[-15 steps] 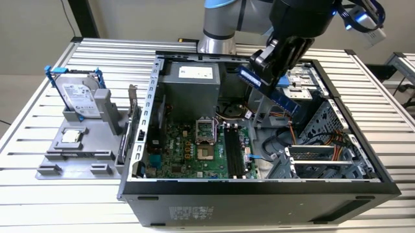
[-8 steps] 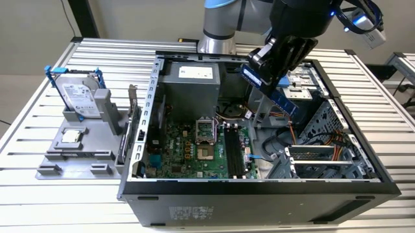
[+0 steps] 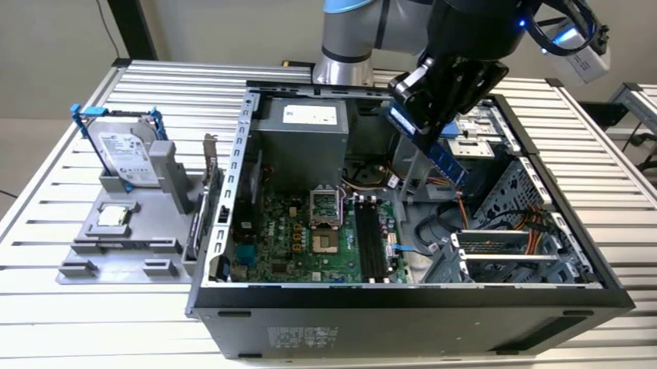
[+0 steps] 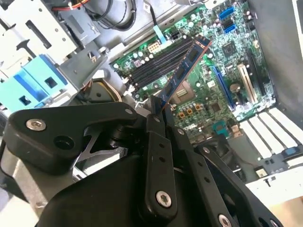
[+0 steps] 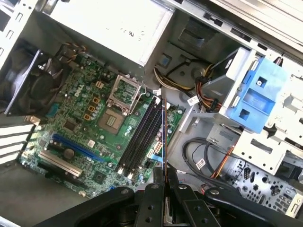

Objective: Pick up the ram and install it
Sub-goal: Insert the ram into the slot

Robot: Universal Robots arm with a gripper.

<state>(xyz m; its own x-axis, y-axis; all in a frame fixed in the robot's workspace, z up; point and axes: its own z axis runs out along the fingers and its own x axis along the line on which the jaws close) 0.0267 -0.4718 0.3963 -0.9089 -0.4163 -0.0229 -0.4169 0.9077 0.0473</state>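
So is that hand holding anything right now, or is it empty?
The hand: closed on the ram, holding it in the air over the open computer case.

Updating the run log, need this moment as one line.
gripper: shut on ram | ram: held tilted in the air over the open case | slots: ram not yet seated

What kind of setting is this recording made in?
Probably a robotics lab bench set up for computer assembly: an open computer case sits on a slatted metal table, a grey fixture beside it holds a hard drive, and the arm's hand grips the ram above the motherboard.
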